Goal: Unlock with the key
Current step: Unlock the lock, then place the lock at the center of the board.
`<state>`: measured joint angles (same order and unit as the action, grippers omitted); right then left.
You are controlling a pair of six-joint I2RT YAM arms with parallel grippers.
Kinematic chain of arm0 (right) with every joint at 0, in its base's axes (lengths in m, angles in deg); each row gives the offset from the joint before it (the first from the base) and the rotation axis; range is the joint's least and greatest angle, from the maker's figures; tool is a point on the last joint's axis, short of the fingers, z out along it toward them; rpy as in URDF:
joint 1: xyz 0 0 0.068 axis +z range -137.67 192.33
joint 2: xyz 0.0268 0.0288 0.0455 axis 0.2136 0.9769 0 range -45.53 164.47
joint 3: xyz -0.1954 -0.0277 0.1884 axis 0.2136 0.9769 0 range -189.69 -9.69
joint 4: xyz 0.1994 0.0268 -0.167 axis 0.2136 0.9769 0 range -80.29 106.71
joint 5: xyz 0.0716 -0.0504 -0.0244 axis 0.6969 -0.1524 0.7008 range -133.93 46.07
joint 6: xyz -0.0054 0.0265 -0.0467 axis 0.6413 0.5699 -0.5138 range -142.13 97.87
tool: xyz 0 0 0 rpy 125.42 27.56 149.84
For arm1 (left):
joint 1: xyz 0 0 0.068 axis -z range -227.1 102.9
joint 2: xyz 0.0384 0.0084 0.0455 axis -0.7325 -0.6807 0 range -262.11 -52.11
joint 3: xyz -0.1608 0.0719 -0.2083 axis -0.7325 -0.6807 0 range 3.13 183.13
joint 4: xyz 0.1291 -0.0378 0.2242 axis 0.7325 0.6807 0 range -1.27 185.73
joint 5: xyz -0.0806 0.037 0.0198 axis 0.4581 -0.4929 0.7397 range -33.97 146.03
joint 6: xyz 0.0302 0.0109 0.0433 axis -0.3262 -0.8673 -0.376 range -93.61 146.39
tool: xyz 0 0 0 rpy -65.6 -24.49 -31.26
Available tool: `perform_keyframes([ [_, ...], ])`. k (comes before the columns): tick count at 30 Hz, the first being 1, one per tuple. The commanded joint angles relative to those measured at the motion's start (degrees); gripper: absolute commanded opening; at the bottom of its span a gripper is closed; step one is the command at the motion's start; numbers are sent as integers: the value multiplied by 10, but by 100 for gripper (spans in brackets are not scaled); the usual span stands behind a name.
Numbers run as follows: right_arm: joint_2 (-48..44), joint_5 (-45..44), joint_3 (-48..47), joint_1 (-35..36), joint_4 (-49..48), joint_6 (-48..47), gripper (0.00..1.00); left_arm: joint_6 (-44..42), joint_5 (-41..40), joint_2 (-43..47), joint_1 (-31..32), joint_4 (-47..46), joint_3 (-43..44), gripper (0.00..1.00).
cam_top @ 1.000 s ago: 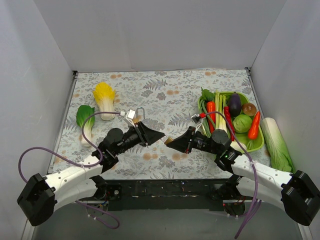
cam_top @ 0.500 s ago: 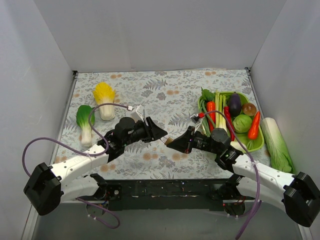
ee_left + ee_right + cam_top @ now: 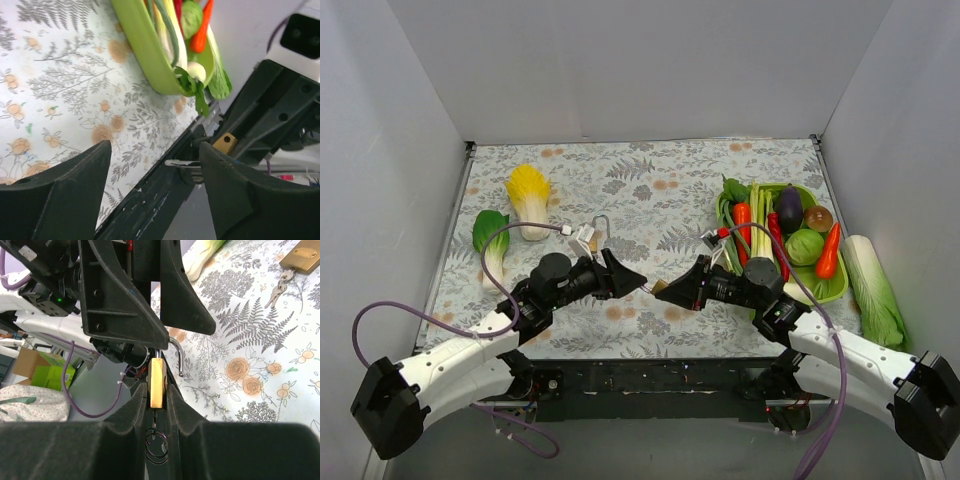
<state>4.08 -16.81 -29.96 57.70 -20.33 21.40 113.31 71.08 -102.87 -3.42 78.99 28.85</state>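
**Padlock**: brass body, held edge-on above the table just in from the near edge, about midway between the left and right edges. Its steel shackle is swung free at one end. Wire key rings hang under the body; no key can be made out there, since the fingers hide that part.

**Right gripper**: jaws pressed in on the padlock's two flat faces, pinching it, pointing toward the left arm.

**Left gripper**: jaws spread wide, nothing between them. The fingers face the padlock tip to tip and stand just short of it. Whether anything touches cannot be told from above. In the left wrist view a thin silver piece shows beside the brass body, either shackle or key.

**Second padlock**: brass, lying on the floral cloth with loose keys just beside it. It is cut off by the frame in the right wrist view and not clear from above.

**Green tray**: near the right edge, filled with toy vegetables.

**Napa cabbage**: between the tray and the right edge.

**Yellow cabbage** and **bok choy**: near the left edge.
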Motion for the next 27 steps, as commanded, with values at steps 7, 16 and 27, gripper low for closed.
perform_keyframes([
  [7,70,-94,46,-7,-163,54,1,-25,-221,92,-27,147,29,98],
  [16,252,-91,40,-7,-280,95,1,-126,-106,95,-99,132,60,98],
  [27,399,-132,4,-10,-285,74,1,-212,-11,25,-165,158,117,98],
])
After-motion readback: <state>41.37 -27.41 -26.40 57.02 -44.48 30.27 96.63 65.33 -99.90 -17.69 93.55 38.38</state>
